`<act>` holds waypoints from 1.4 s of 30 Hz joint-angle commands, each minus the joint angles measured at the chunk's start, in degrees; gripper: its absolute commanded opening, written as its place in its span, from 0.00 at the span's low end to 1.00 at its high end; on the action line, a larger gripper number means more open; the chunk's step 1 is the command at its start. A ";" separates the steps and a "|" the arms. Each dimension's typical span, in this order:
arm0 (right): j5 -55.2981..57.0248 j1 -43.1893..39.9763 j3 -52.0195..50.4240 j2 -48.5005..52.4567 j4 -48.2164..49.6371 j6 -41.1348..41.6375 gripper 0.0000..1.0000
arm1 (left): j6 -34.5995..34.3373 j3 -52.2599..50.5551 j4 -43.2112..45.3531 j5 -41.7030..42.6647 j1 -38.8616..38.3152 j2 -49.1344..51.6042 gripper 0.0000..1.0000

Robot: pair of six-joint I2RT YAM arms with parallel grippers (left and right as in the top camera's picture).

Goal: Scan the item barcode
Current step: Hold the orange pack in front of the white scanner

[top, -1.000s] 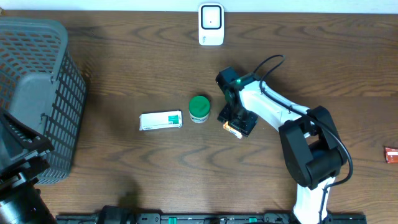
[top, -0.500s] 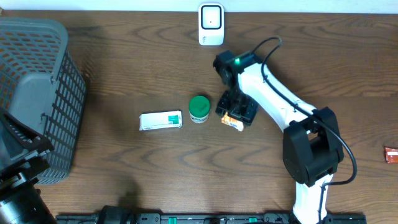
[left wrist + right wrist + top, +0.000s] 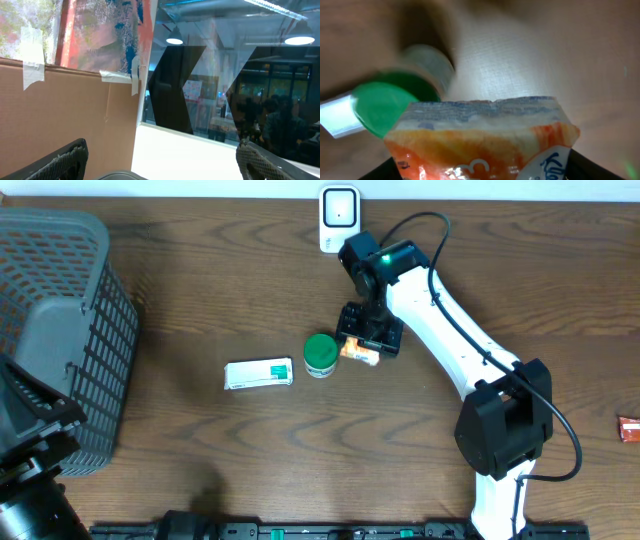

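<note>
Overhead: the right tool (image 3: pixel 366 343) is clamped on an orange packet (image 3: pixel 356 352) near the middle of the desk (image 3: pixel 200 470), just beside a green-lidded jar (image 3: pixel 320 354). The white scanner (image 3: pixel 339 218) stands at the far edge, apart from it.

Left wrist: the left tool (image 3: pixel 162 165) gapes wide, grasping nothing.

Right wrist: the packet fills the view between the jaws; no barcode shows, so it is perhaps on a hidden side.

Pickup looks done; showing the code to the scanner remains.

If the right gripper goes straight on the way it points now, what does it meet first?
Probably the brown wooden table, beside the green-lidded round jar; the orange-and-white packet that the right gripper holds would touch first. Depth is unclear.
</note>
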 commanded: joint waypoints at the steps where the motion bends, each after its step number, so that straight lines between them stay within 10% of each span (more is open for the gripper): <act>1: 5.68 0.02 1.09 0.02 6.49 -3.34 0.64 | 0.50 0.68 0.22 -0.48 0.28 -0.15 0.95; 32: 27.76 -1.70 1.09 12.41 71.60 -34.91 0.73 | 0.48 0.68 0.22 -0.48 0.28 -0.15 0.95; 42: 22.91 -1.70 1.07 13.62 64.50 -32.11 0.98 | 0.50 0.68 0.22 -0.48 0.28 -0.15 0.95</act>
